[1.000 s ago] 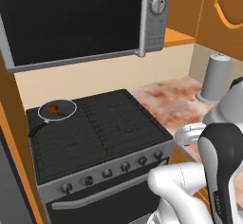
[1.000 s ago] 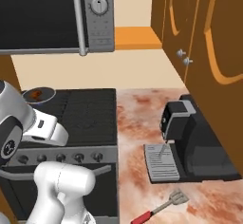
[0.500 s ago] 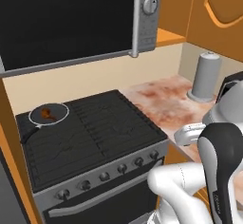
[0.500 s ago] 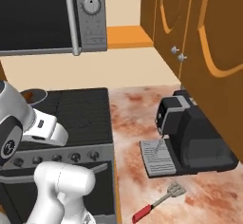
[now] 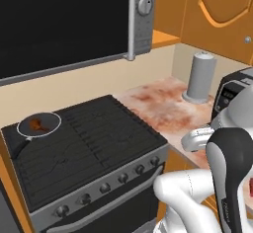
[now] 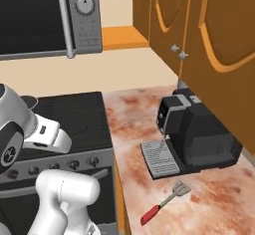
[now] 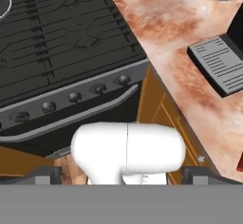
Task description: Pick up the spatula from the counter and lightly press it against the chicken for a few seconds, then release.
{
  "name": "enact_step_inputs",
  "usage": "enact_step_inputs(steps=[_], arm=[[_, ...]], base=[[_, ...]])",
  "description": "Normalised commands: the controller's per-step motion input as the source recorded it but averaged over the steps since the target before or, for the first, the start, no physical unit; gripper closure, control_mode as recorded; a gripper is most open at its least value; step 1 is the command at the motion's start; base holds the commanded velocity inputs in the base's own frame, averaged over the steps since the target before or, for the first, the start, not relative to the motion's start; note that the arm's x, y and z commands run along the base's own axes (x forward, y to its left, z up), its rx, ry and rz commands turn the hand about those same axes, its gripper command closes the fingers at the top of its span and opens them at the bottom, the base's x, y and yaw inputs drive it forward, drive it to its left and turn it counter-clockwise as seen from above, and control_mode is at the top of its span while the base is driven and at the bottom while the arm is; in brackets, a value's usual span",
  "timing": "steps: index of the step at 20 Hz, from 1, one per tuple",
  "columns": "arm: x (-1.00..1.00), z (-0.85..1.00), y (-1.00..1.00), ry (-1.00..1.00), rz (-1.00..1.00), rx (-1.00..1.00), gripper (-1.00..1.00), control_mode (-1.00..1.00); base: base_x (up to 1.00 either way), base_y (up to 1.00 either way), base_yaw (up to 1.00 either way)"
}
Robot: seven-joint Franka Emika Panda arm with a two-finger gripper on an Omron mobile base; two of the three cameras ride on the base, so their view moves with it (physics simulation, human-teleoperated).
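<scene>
Pointing down at stove (image 7: 71,33) front, arm (image 5: 231,177) folded, gripper (image 7: 122,174) spread.

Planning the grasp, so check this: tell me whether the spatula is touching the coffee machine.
Apart. The right base view shows a strip of bare counter between the spatula and the front of the coffee machine.
</scene>
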Motion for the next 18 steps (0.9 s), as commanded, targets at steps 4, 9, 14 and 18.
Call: enact_step_inputs(steps=[4, 9, 14, 18], arm=[[0.0, 0.0, 0.0, 0.0, 0.0, 0.0, -1.0, 1.0], [0.0, 0.0, 0.0, 0.0, 0.0, 0.0, -1.0, 1.0], [0.0, 0.0, 0.0, 0.0, 0.0, 0.0, -1.0, 1.0], [0.0, 0.0, 0.0, 0.0, 0.0, 0.0, -1.0, 1.0]], base=[[-0.39, -0.51, -0.38], [-0.36, -0.51, -0.42], [-0.34, -0.52, -0.42], [-0.32, -0.55, -0.42]])
